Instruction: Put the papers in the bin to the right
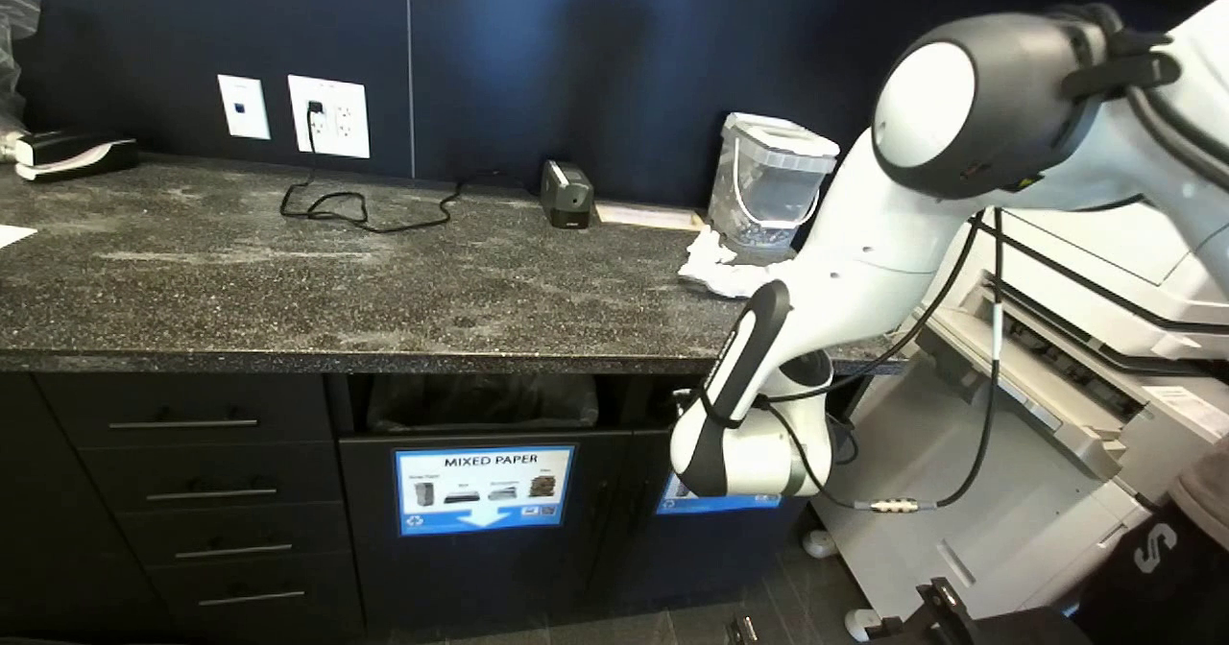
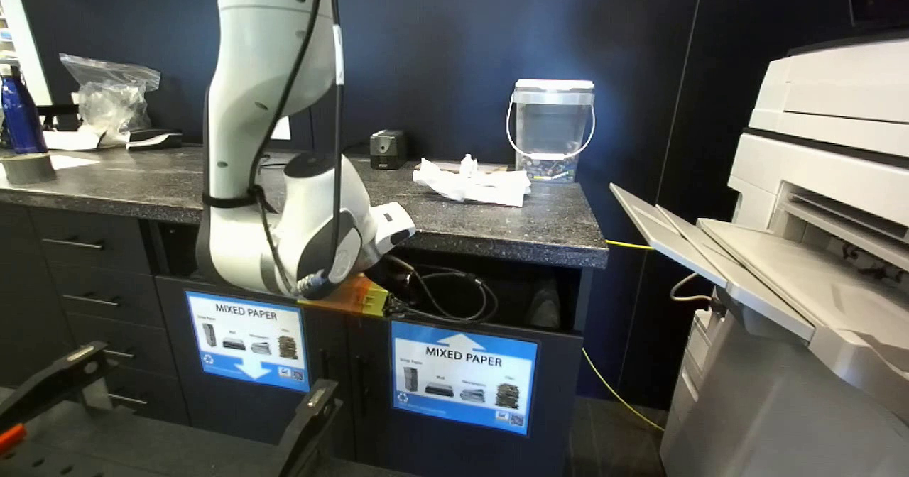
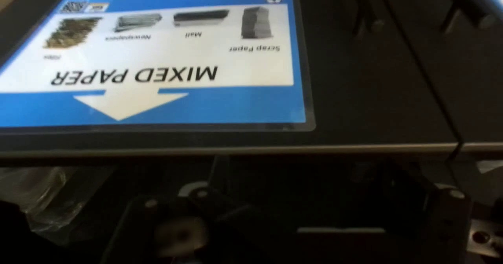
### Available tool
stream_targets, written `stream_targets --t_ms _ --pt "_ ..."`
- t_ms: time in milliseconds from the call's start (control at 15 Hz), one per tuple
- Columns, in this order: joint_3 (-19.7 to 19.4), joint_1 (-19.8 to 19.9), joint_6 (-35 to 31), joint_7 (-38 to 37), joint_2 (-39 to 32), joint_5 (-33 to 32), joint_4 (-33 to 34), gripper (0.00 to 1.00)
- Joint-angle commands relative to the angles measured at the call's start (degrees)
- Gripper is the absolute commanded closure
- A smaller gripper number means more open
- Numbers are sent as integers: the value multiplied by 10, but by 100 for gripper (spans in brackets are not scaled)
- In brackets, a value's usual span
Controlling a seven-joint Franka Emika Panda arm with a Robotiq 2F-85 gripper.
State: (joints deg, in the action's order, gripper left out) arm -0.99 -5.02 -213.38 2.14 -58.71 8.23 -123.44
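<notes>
Crumpled papers (image 2: 472, 184) lie at upper centre on the bench (image 2: 561, 214) in an exterior view, a lidded bucket (image 2: 554, 122) just behind; the tool (image 3: 314, 205), jaws apart, is at the bin (image 2: 559, 342), its label (image 2: 463, 379) reading "MIXED PAPER".

"MIXED PAPER" labels (image 2: 464, 377) on both bin fronts (image 2: 454, 454)

A blue-white glow brightens the dark wall (image 1: 490, 88) behind my white arm (image 1: 888, 227), broken by a soft-edged shadow (image 1: 603, 79). In both exterior views the papers (image 2: 476, 186) look nearly washed out; the bin (image 2: 515, 285) lies in deep shade. In my wrist view, the label (image 3: 149, 75) is bright but slightly soft, while my gripper (image 3: 322, 213) below sits in near-black murk, one finger (image 3: 178, 232) out of focus
</notes>
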Motion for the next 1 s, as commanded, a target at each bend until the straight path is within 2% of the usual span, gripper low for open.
stream_targets --t_ms 0,200,400,467,733,933 --pt "16 14 127 -6 142 -34 -113 0" --pt "30 27 252 -15 236 -47 -146 0" --pt "32 32 386 -28 314 -37 -136 0" --pt "39 43 432 -28 336 -36 -126 0" --pt "11 38 626 -76 380 -25 -43 0" --pt "-2 36 716 -133 377 -18 29 0"
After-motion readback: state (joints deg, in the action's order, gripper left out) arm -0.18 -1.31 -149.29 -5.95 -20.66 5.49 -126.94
